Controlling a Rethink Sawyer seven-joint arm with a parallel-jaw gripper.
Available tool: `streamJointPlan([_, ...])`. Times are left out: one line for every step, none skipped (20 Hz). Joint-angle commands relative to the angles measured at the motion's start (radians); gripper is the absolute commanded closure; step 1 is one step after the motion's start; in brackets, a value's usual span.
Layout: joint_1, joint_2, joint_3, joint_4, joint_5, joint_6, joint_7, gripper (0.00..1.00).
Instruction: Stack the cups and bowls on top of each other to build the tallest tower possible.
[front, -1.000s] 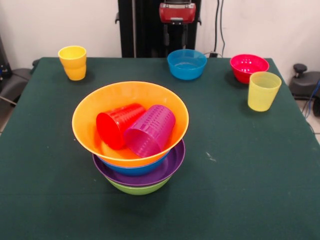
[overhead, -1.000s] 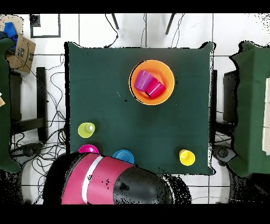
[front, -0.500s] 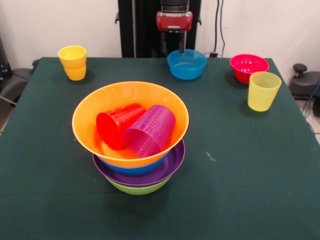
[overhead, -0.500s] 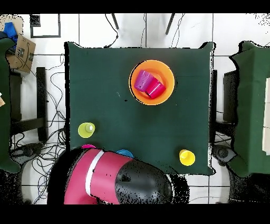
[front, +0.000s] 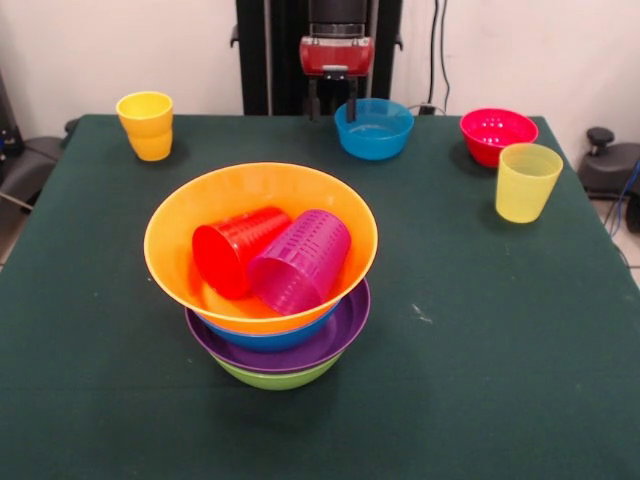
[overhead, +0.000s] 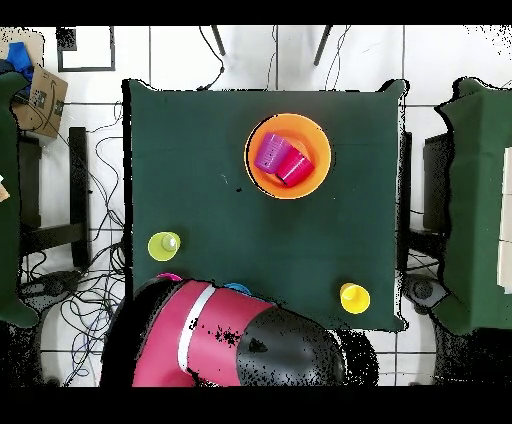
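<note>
The tower stands at the table's middle: a green bowl (front: 278, 379) at the bottom, then purple (front: 338, 335), blue (front: 268, 339) and the wide orange bowl (front: 170, 235) on top. A red cup (front: 238, 250) and a purple cup (front: 300, 262) lie on their sides inside the orange bowl (overhead: 316, 142). My gripper (front: 332, 106) is open and empty, hanging by the left rim of the small blue bowl (front: 376, 130). The small red-pink bowl (front: 497, 134), the pale yellow cup (front: 526, 182) and the orange-yellow cup (front: 147, 125) stand apart on the table.
In the overhead view my red and black arm (overhead: 235, 345) covers most of the small blue and red-pink bowls. The pale yellow cup (overhead: 164, 245) and the orange-yellow cup (overhead: 354, 297) show beside it. Cables and black stands surround the green table (overhead: 200, 150).
My gripper has come lower and shifted left in the front view, to the small blue bowl's left rim. In the overhead view the arm has spread further over the two small bowls.
</note>
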Motion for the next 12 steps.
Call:
streamJointPlan([-0.007,0.018,0.115,-0.156,0.028,0.116,0.094,0.00])
streamJointPlan([-0.005,0.024,0.112,-0.154,0.034,0.105,0.095,0.00])
streamJointPlan([-0.001,0.026,0.110,-0.152,0.043,0.098,0.097,0.00])
streamJointPlan([0.000,0.031,0.108,-0.148,0.052,0.088,0.101,0.00])
streamJointPlan([0.002,0.032,0.106,-0.146,0.064,0.081,0.104,0.00])
streamJointPlan([0.005,0.033,0.103,-0.143,0.074,0.076,0.106,0.00])
streamJointPlan([0.005,0.035,0.101,-0.143,0.076,0.064,0.107,0.00])
streamJointPlan([0.009,0.036,0.097,-0.142,0.080,0.054,0.105,0.00])
streamJointPlan([0.008,0.034,0.099,-0.142,0.077,0.053,0.106,0.00])
streamJointPlan([0.008,0.035,0.098,-0.141,0.077,0.053,0.106,0.00])
streamJointPlan([0.011,0.033,0.097,-0.141,0.078,0.058,0.104,0.00])
streamJointPlan([0.013,0.032,0.096,-0.141,0.081,0.059,0.103,0.00])
